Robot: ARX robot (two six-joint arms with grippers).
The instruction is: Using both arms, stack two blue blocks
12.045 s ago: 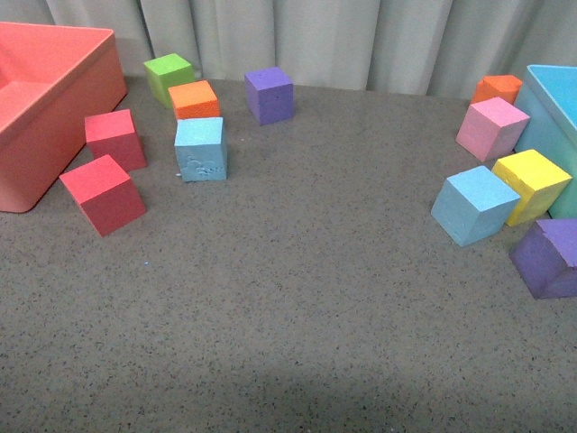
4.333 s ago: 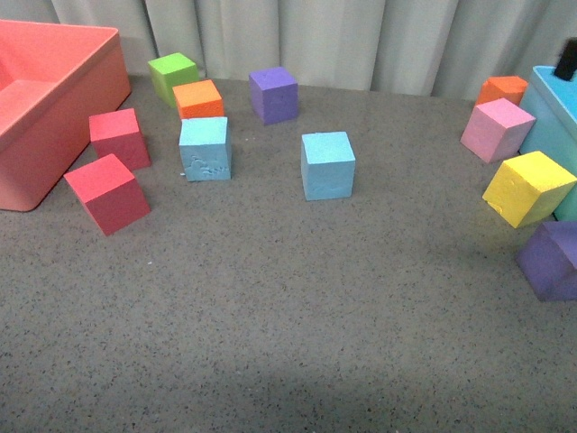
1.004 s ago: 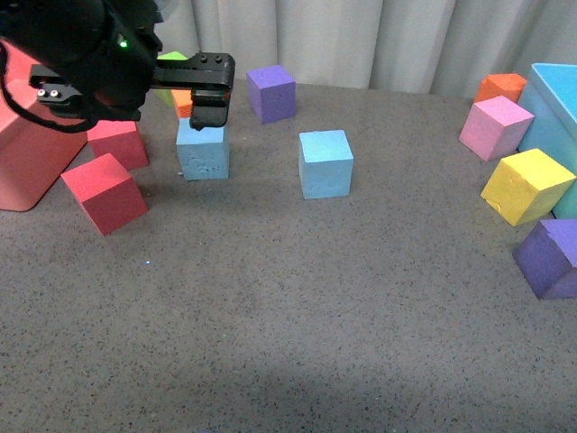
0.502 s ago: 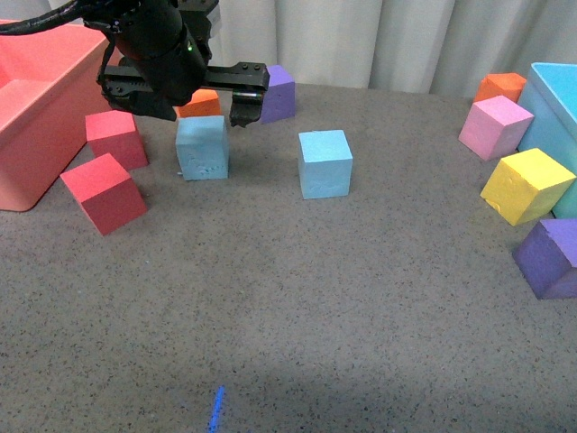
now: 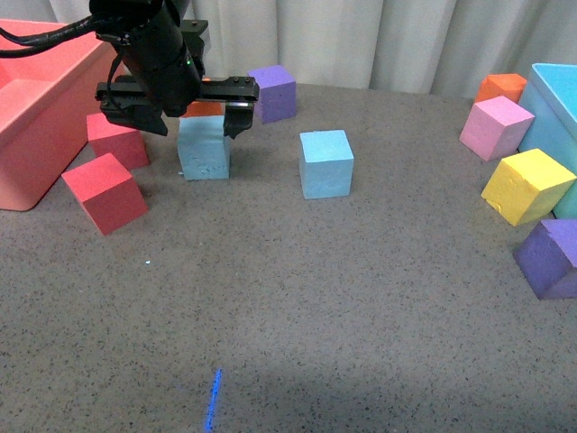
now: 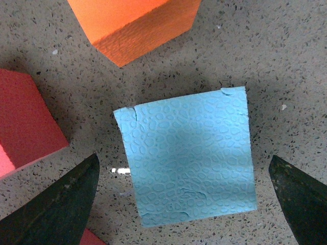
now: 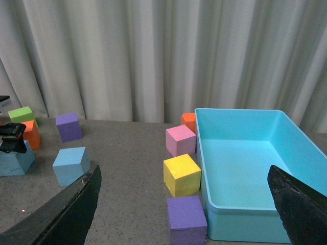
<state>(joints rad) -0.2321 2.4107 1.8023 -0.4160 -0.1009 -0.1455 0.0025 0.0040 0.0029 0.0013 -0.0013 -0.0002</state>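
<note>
The blue block (image 6: pixel 186 158) is foam; its top face is matt with a pebbled texture and has small tears at two corners. The orange cube (image 6: pixel 135 23) is foam too, with a grainy side. The second blue block (image 5: pixel 325 163) looks smoother, also matt. The table (image 5: pixel 315 298) is grey, speckled and finely rough, like stone. The fingers (image 6: pixel 61 204) of the left gripper (image 6: pixel 181 201) are black and dull. The light-blue bin (image 7: pixel 245 153) is smooth plastic with a slight shine. The curtain (image 7: pixel 153 56) is pleated cloth

The grey speckled desk (image 5: pixel 315 298) carries one sky-blue foam cube (image 5: pixel 203 152) upper left, a second sky-blue foam cube (image 5: pixel 325 163) upper centre.
</note>
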